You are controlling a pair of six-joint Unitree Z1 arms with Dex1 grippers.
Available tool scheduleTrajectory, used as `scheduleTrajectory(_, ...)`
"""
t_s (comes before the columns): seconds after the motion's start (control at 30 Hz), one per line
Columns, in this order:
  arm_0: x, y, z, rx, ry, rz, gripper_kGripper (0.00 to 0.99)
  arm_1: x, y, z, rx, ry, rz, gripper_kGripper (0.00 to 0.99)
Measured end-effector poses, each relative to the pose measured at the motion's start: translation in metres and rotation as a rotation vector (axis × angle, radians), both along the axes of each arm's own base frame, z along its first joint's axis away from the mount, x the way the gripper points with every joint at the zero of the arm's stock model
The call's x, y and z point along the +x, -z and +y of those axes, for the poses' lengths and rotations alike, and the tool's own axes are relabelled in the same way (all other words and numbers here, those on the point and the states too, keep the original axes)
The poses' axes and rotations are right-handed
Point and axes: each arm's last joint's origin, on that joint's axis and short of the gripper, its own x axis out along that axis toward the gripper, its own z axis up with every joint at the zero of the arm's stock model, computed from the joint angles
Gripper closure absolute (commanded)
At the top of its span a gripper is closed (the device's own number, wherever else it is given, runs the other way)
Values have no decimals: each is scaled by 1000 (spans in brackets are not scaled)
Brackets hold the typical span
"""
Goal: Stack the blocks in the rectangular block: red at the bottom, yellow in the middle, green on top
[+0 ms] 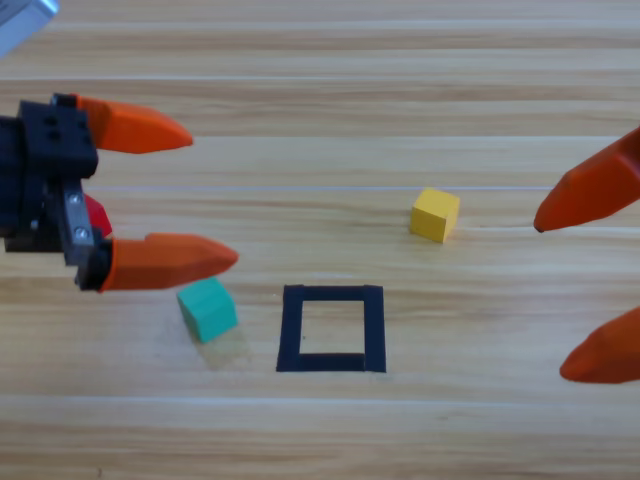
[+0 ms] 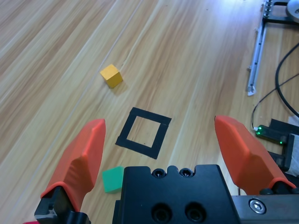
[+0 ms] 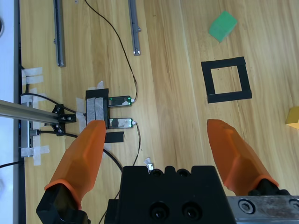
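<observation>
Both fingers of the left gripper (image 1: 190, 195) are spread wide and grasp nothing, poised at the left over the wooden surface (image 1: 330, 100); a sliver of the red cube (image 1: 97, 215) shows beside its black body. Just below its lower finger sits the green cube (image 1: 207, 309), left of the black tape rectangle (image 1: 332, 328). Up and right of that lies the yellow cube (image 1: 434, 214). At the right edge, the right gripper (image 1: 585, 295) is likewise spread and empty.

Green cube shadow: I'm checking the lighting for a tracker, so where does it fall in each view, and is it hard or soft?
High view: a faint, soft shadow lies just below the green cube. Left wrist view: the left tool's body partly hides the cube, no shadow readable. Right wrist view: only a thin soft edge beside it.
</observation>
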Motion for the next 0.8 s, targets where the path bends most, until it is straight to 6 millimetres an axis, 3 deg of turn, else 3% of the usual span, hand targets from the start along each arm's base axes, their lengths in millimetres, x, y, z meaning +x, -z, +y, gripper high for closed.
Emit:
scheduleTrajectory(0.3, 5, -17, -9, 25, 69, -12, 0, 7, 15, 16, -63, 8, 16, 30)
scheduleTrajectory(0.4, 8, -23, -14, 40, 74, -3, 0, 14, 21, 20, -118, 141, 15, 30)
scheduleTrajectory(0.57, 7, -23, -16, 43, 83, 0, 0, 38, 22, 27, -150, 492, -138, 17)
scheduleTrajectory(0.67, 7, -23, -16, 44, 83, 5, 0, 49, 24, 33, -139, 607, -135, 21)
scheduleTrajectory(0.73, 8, -22, -15, 34, 17, 32, 0, 61, 20, 39, -110, 640, -130, 22)
scheduleTrajectory(0.8, 13, -21, -11, 14, -166, 91, 0, 87, 10, 51, -67, 670, -112, 24)
